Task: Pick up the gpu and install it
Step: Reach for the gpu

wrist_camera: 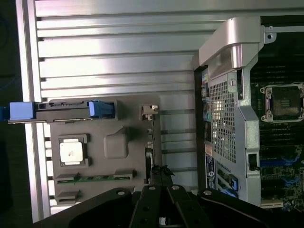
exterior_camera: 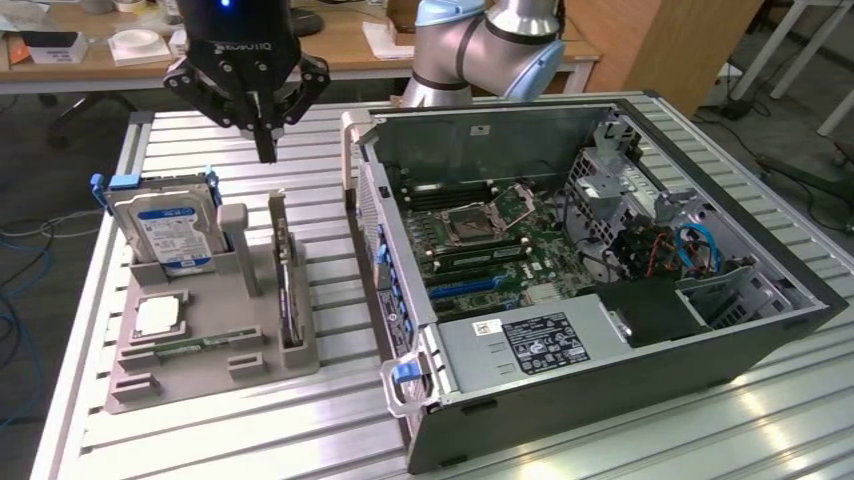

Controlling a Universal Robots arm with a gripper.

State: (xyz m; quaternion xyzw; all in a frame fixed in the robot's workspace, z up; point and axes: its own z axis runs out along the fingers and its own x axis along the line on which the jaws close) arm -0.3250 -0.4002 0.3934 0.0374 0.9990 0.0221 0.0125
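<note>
The robot's gripper (exterior_camera: pixel 267 150) hangs in the air above the grey holder (exterior_camera: pixel 200 378). Its two fingers are pressed together and hold nothing. The gpu (exterior_camera: pixel 286 270) stands on its thin edge in a slot of the holder, on the side next to the open computer case (exterior_camera: pixel 747 330). To grab it well, I think the fingers need to spread, line up right over the card's top edge and pinch it straight, so it does not tip.

I hold the gripper (exterior_camera: pixel 267 150) pointing straight down, fingers pressed together; the arm (exterior_camera: pixel 481 45) bends toward the exterior view's right.
</note>
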